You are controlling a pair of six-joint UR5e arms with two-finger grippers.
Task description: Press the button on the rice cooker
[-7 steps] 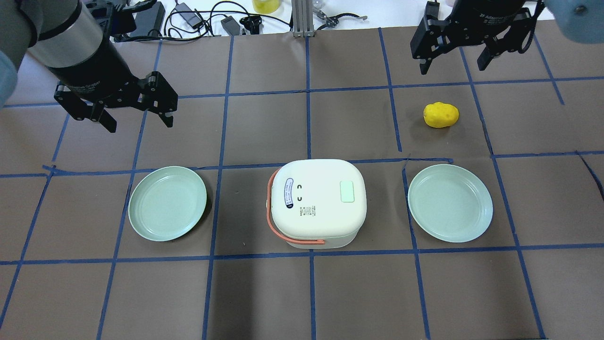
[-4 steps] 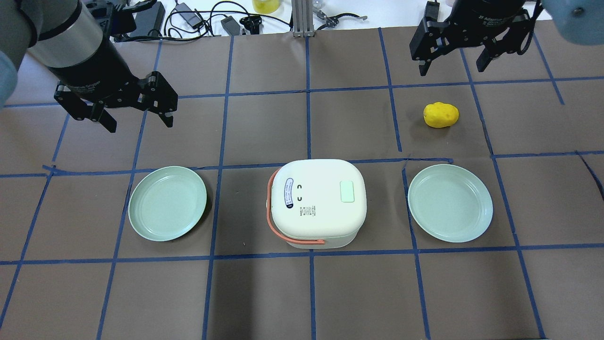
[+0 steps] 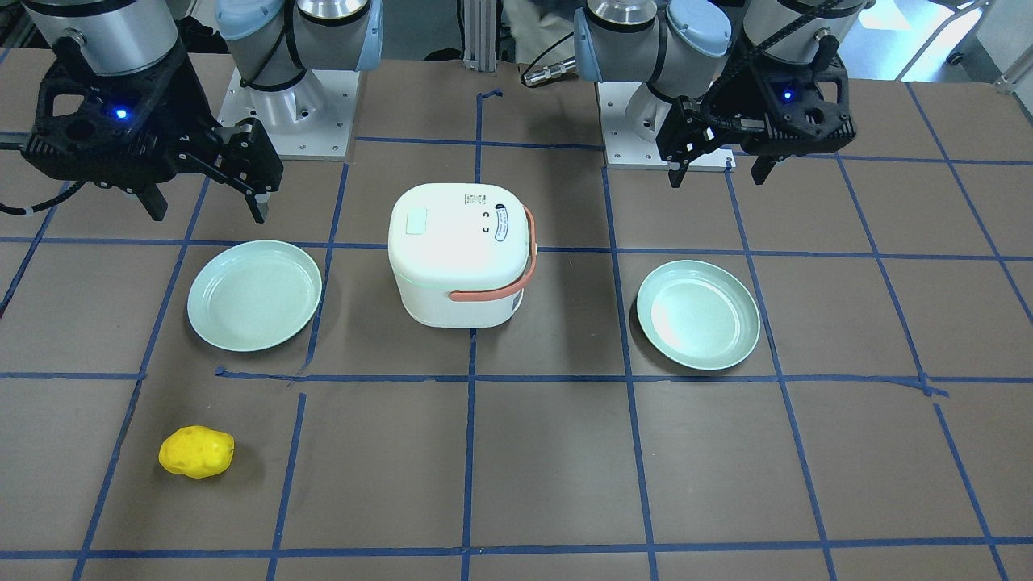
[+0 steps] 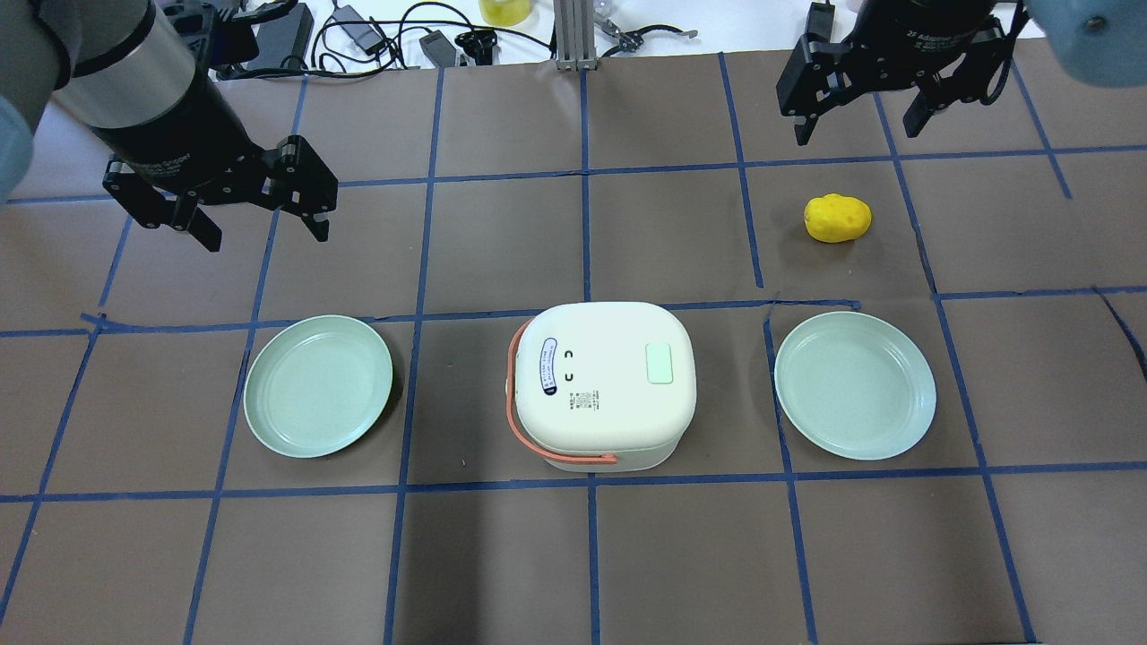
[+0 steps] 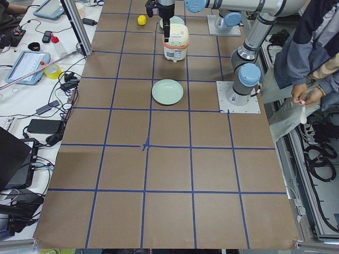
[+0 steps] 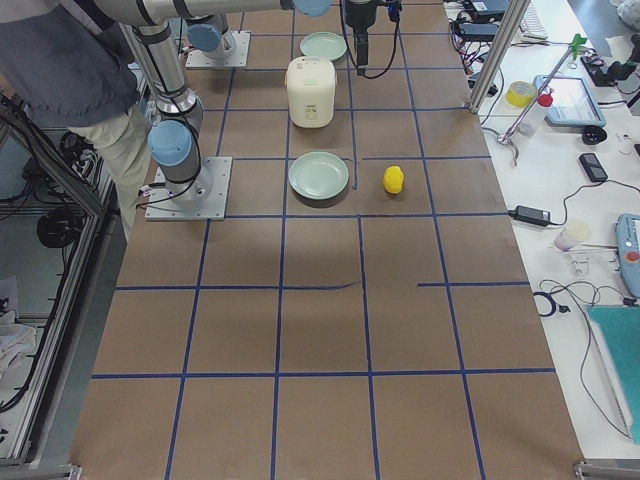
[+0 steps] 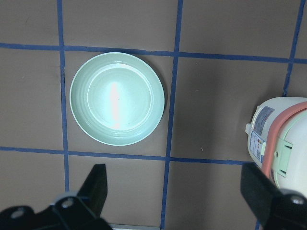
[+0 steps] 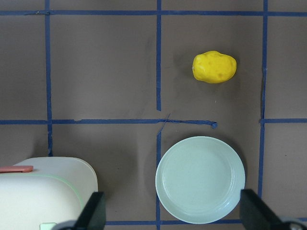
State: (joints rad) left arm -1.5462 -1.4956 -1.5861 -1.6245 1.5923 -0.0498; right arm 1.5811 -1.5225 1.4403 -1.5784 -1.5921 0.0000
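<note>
Closest in, the small white rounded-square rice cooker (image 4: 605, 381) with the salmon-orange handle sits mid-way along the brown taped surface (image 4: 502, 233), lid shut. It looks like hard, slick plastic and fairly light. I'd push straight down on the pale green lid button (image 4: 659, 364), no grabbing, or it may skid. Further back, the left gripper (image 4: 266, 236) and right gripper (image 4: 857, 133) hang wide open, empty. Versus a second ago, only the right one has shifted slightly.

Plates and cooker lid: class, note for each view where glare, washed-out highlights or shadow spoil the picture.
Left wrist view: a bright vertical streak of glare runs down the left plate. Front-facing view: the rice cooker lid is washed out near white. Overhead view: a dark shadow band lies on the table on the robot's side of the cooker.
</note>
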